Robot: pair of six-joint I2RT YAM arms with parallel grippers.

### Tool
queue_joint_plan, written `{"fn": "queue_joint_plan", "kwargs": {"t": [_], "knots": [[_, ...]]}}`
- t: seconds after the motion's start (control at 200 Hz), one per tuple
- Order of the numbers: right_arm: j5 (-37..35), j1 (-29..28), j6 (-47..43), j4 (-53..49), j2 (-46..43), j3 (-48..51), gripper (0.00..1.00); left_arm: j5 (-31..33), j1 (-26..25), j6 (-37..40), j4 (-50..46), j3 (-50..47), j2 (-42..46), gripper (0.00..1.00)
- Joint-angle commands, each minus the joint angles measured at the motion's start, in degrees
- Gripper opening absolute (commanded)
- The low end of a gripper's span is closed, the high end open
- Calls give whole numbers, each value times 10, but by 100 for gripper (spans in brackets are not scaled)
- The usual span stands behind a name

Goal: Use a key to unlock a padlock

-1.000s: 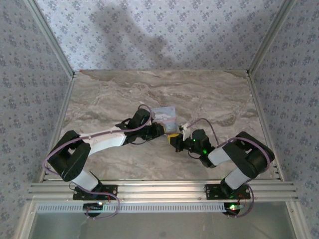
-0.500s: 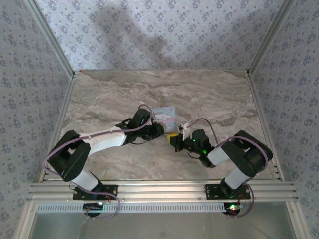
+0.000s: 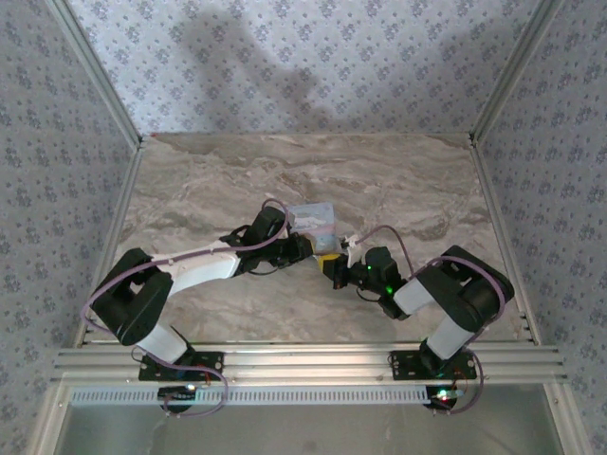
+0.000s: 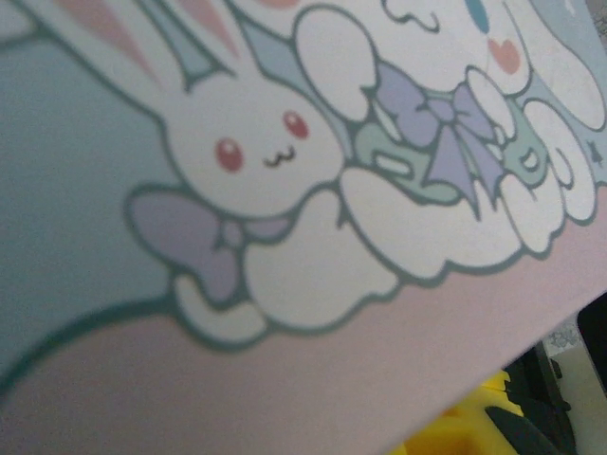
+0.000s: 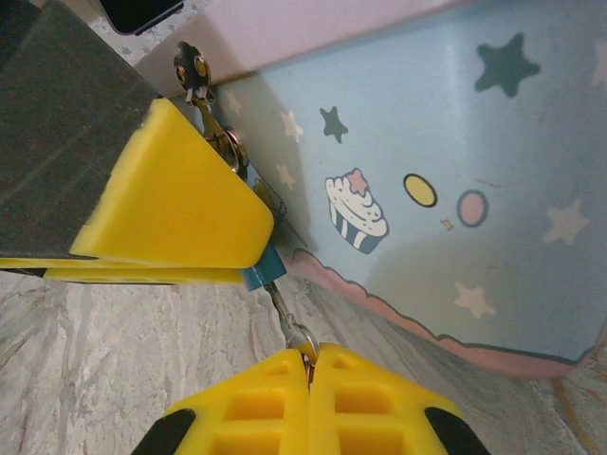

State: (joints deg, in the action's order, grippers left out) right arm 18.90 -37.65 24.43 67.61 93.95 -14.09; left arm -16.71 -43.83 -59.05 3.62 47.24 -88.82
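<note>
The padlock [image 5: 256,276] is a small blue body peeking out between the yellow fingers [image 5: 180,199] of my left gripper [image 3: 307,248], which is shut on it beside the tin. The key [image 5: 289,320] is a thin metal shaft running from the padlock's underside down to my right gripper [image 5: 308,355], whose yellow jaws are pressed together on the key's ring end. In the top view my right gripper [image 3: 339,265] meets the left one just in front of the tin. Most of the padlock is hidden by the left finger.
The pale blue cartoon tin box [image 3: 313,219] stands mid-table right behind both grippers; its side [image 5: 446,161] and metal clasp [image 5: 194,71] are close by. Its bunny lid [image 4: 266,190] looms in the left wrist view. Marble table [image 3: 218,180] lies around, with patterned walls on three sides.
The right arm's elbow has drifted slightly to the left. Both grippers, the padlock and the key stay where they were.
</note>
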Motion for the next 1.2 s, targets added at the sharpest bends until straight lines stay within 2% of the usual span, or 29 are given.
{"fn": "queue_joint_plan", "kwargs": {"t": [0.0,0.625,1.194], "knots": [[2,-6,5,46,8,-11,0,-13,-5,-7,28,27,21,17],[-20,-15,-7,83,41,-16,0,-21,-6,-7,23,38,19,17],[-6,-17,-5,92,51,-42,0,-19,-6,-5,16,40,17,17]]}}
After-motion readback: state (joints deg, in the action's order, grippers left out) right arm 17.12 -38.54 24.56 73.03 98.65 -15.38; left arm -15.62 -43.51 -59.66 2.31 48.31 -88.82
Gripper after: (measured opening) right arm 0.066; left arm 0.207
